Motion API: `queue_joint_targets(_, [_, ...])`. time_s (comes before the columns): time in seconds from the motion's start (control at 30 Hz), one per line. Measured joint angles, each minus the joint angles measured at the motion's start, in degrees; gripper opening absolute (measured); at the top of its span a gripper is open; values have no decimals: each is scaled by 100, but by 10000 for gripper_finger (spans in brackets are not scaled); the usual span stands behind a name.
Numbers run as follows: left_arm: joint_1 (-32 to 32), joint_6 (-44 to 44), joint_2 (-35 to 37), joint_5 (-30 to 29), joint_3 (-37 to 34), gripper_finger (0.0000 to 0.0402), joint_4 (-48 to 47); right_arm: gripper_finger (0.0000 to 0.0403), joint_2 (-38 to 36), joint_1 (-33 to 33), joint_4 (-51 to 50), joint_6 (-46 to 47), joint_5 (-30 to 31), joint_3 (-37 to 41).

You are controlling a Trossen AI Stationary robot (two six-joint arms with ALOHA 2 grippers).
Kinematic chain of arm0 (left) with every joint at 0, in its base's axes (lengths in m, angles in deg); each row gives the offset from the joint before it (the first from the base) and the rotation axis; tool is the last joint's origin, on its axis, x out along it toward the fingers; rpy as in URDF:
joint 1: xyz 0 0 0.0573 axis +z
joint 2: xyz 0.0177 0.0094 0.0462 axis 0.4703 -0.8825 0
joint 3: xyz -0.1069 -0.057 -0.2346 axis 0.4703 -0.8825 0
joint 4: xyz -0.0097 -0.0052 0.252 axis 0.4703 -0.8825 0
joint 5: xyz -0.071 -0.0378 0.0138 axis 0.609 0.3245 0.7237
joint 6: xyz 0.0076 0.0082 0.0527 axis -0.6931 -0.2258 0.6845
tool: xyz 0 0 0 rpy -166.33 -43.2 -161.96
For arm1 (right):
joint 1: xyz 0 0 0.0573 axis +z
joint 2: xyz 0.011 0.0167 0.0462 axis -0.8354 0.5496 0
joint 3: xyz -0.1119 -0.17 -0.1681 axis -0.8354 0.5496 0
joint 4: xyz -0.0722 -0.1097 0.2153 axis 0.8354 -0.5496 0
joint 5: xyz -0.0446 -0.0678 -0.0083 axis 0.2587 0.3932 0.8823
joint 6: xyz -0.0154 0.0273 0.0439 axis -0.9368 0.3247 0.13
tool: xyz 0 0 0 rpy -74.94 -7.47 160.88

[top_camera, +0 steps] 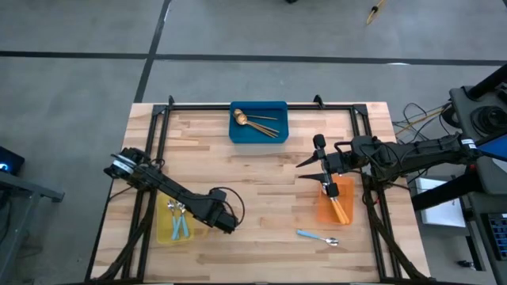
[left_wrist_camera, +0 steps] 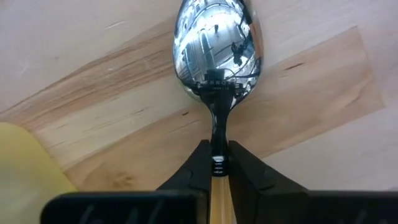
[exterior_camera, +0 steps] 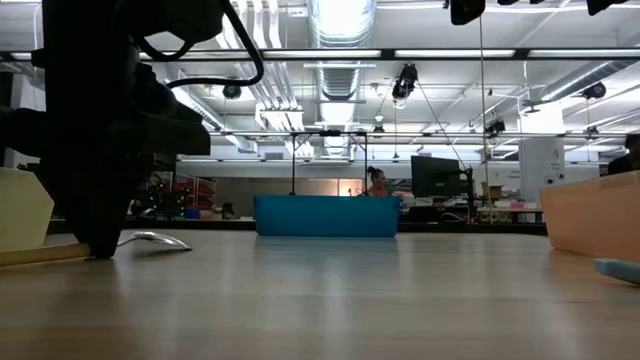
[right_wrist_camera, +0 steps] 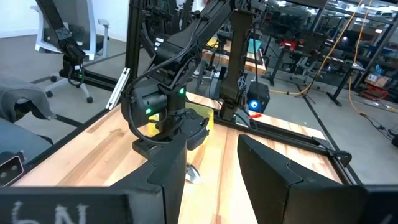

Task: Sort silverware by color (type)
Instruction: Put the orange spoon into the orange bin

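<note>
While left pincer (left_wrist_camera: 214,177) clamps spoon (left_wrist_camera: 216,56) | blue bin (top_camera: 258,123): gold spoons (top_camera: 255,122) | right pincer (right_wrist_camera: 211,168) apart

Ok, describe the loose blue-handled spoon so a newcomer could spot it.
On the wooden table, go to the edge opposite the blue plastic bin, just past the orange plastic bin. The silver-bowled, light-blue-handled spoon lies flat on bare wood there; unlike the blue-handled spoons in the yellow bin, it sits in no bin.
</note>
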Motion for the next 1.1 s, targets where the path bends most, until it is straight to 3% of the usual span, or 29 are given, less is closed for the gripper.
queue_joint_targets(0.33, [8,480,132,-249,163,12,85,137,0,0,-7,0,-2,0])
queue_joint_targets(0.53, [23,1733,606,-1049,337,11,197,137,0,0,-8,0,-2,0])
queue_joint_targets(0.7, [196,3592,1232,-1539,340,11,702,137,0,-1,-4,2,-2,0])
queue_joint_targets(0.87, [403,6571,1930,-1547,263,11,2279,137,80,0,123,50,-2,1])
queue_joint_targets(0.97, [574,8269,2320,-1097,53,10,3572,137,169,-1,337,102,0,2])
queue_joint_targets(1.1, [906,9602,2778,-230,-497,10,5063,137,297,-1,618,397,-1,2])
